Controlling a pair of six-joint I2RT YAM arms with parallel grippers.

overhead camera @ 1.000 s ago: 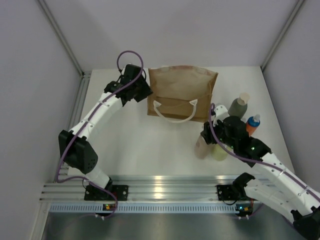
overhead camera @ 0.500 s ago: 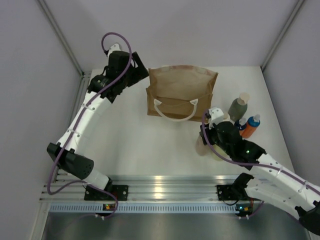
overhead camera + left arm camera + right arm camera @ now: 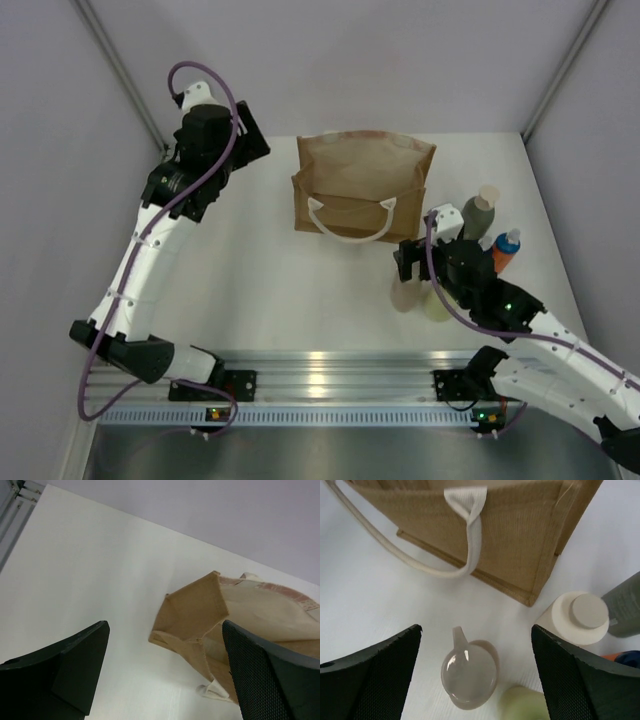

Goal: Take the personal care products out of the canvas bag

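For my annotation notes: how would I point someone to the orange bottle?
Find the big canvas bag; several bottles stand to its right. The orange bottle is on that cluster's right edge, just nearer the arms than the grey-green bottle. It alone is bright orange with a blue cap.

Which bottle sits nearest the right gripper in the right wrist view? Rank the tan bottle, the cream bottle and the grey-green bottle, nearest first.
1. The tan bottle: mid-view, between the open fingers of the right gripper.
2. The cream bottle: off to the right, by the corner of the bag.
3. The grey-green bottle: at the right edge, beyond the cream one.
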